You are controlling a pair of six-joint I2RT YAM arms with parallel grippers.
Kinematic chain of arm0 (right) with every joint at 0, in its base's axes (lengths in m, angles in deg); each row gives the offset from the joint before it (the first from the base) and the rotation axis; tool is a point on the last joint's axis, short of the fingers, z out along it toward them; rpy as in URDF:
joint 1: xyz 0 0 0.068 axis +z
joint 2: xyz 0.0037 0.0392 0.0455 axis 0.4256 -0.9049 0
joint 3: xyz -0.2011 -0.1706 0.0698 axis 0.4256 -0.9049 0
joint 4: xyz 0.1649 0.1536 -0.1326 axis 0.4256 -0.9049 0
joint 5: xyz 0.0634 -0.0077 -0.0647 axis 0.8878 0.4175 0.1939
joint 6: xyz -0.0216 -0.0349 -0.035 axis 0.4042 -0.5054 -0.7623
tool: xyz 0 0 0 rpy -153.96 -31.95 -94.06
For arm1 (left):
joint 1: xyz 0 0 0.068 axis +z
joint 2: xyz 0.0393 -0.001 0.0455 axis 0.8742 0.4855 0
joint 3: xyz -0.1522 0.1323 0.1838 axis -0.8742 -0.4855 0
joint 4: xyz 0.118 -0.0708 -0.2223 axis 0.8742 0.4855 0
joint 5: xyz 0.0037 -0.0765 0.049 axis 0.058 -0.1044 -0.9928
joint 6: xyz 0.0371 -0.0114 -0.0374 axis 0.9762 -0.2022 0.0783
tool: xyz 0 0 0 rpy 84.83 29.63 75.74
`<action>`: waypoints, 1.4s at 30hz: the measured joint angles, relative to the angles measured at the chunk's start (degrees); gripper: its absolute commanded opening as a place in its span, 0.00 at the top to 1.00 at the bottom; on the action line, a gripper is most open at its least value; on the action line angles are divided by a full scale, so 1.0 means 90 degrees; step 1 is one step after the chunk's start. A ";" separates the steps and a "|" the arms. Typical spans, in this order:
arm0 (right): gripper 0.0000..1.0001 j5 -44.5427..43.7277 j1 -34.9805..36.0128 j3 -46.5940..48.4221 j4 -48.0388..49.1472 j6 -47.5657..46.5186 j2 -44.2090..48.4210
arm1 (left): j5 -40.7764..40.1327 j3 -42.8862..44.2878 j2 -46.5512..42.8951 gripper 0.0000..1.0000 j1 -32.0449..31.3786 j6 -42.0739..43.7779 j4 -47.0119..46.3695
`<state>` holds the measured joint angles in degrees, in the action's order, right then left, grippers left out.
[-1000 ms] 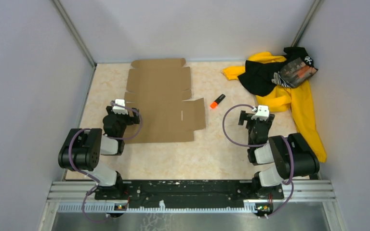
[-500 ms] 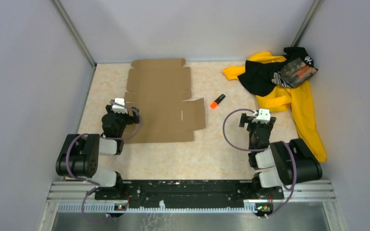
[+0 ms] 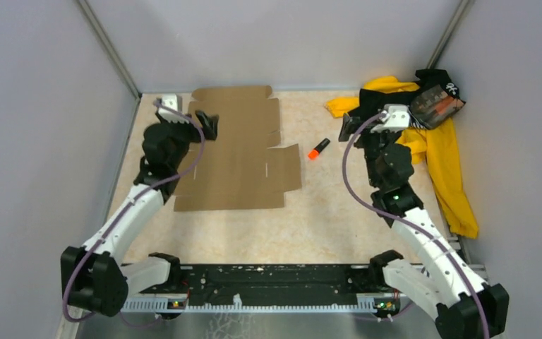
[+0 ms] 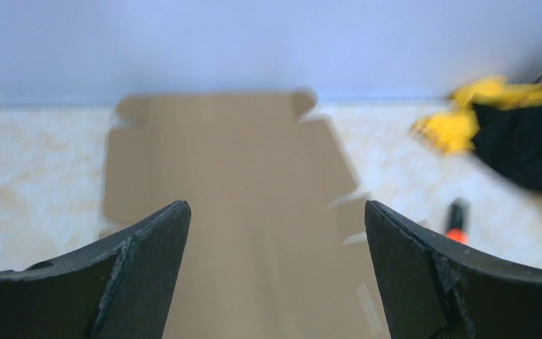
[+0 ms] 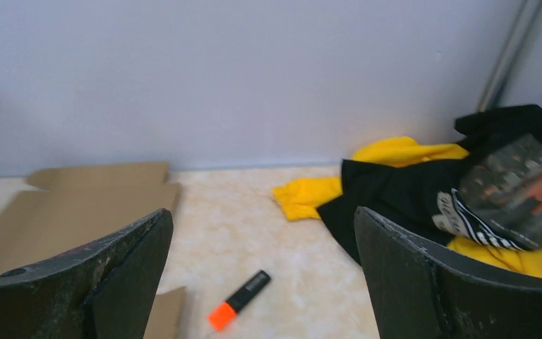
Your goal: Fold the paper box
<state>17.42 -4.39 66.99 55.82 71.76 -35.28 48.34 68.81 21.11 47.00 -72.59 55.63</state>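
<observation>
The paper box (image 3: 236, 148) lies unfolded as a flat brown cardboard sheet with flaps and slits, left of the table's middle and reaching the back wall. My left gripper (image 3: 196, 121) hovers open above its far left part. In the left wrist view the cardboard (image 4: 226, 162) fills the space between the spread fingers of that gripper (image 4: 275, 212), which hold nothing. Right of the sheet, my right gripper (image 3: 356, 131) is raised and open. Its wrist view shows the wide, empty gap of the gripper (image 5: 262, 215) and a corner of the cardboard (image 5: 77, 205) at left.
An orange-and-black marker (image 3: 318, 148) lies on the table just right of the sheet, also visible as the marker (image 5: 240, 300) between the right fingers. A yellow-and-black clothing pile (image 3: 416, 127) fills the back right corner. Grey walls close in the left, back and right.
Both arms have unfolded from near their bases and reached forward, the left over the cardboard's far left, the right toward the marker and clothes. Both grippers stayed open.
</observation>
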 measured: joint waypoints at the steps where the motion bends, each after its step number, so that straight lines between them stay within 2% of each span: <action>1: 0.01 0.0170 0.0022 0.0342 -0.0335 0.0168 0.0061 | -0.0022 0.0595 -0.0007 0.01 -0.0061 -0.0211 0.0517; 3: 0.01 0.0537 0.0041 0.0571 -0.0556 0.0551 0.0352 | 0.0024 0.1664 -0.0073 0.01 -0.0151 -0.0580 0.1226; 6: 0.01 0.0908 0.0046 0.0097 -0.0602 0.1224 0.0792 | 0.0338 0.2006 -0.0330 0.01 -0.0160 -0.0877 0.1460; 8: 0.01 0.1192 0.0046 0.0044 -0.0855 0.1484 0.0602 | 0.0517 0.2016 -0.0313 0.01 -0.0121 -0.1197 0.1707; 11: 0.02 0.1515 0.0046 0.0427 -0.1479 0.1659 -0.0362 | 0.1217 0.1899 0.0236 0.01 0.0053 -0.1637 0.1892; 13: 0.08 0.1647 0.0046 0.0804 -0.1977 0.1683 -0.1120 | 0.1736 0.1814 0.0988 0.01 0.0153 -0.1882 0.2225; 19: 0.20 0.1882 0.0049 0.1962 -0.3028 0.1700 -0.2596 | 0.1753 0.1848 0.2013 0.01 0.0206 -0.2089 0.3174; 22: 0.23 0.2210 0.0046 0.3145 -0.3429 0.1700 -0.3597 | 0.1447 0.2293 0.2300 0.02 0.0219 -0.2089 0.3670; 24: 0.33 0.2596 0.0046 0.4131 -0.3626 0.1710 -0.4461 | 0.1226 0.2761 0.2506 0.02 0.0301 -0.2089 0.3893; 27: 0.48 0.3169 0.0046 0.5302 -0.3900 0.1795 -0.5605 | 0.1229 0.3094 0.2674 0.02 0.0787 -0.2169 0.3908; 29: 0.56 0.3468 0.0046 0.5816 -0.4114 0.1872 -0.6205 | 0.1214 0.3147 0.2778 0.02 0.1188 -0.2259 0.3954; 31: 0.59 0.3689 0.0046 0.6203 -0.4320 0.1953 -0.6749 | 0.1134 0.3254 0.2985 0.02 0.1591 -0.2297 0.4099; 32: 0.61 0.3752 0.0046 0.6358 -0.4464 0.1984 -0.6985 | 0.1069 0.3342 0.3126 0.04 0.1768 -0.2302 0.4204; 34: 0.65 0.3764 0.0046 0.6598 -0.4733 0.2030 -0.7361 | 0.0918 0.3546 0.3400 0.18 0.2023 -0.2307 0.4442; 36: 0.67 0.3699 0.0046 0.6800 -0.4981 0.2069 -0.7645 | 0.0809 0.3672 0.3599 0.41 0.2142 -0.2322 0.4646; 39: 0.75 0.3502 0.0046 0.7106 -0.5340 0.2081 -0.7936 | 0.0668 0.3689 0.3723 0.58 0.2212 -0.2346 0.4823; 42: 0.81 0.3225 0.0046 0.7604 -0.5656 0.2074 -0.8242 | 0.0561 0.3691 0.3806 0.85 0.2246 -0.2353 0.4840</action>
<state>46.45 -3.97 135.43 4.91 90.43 -109.46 53.39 102.04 55.36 67.21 -93.77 99.19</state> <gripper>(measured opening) 0.240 0.364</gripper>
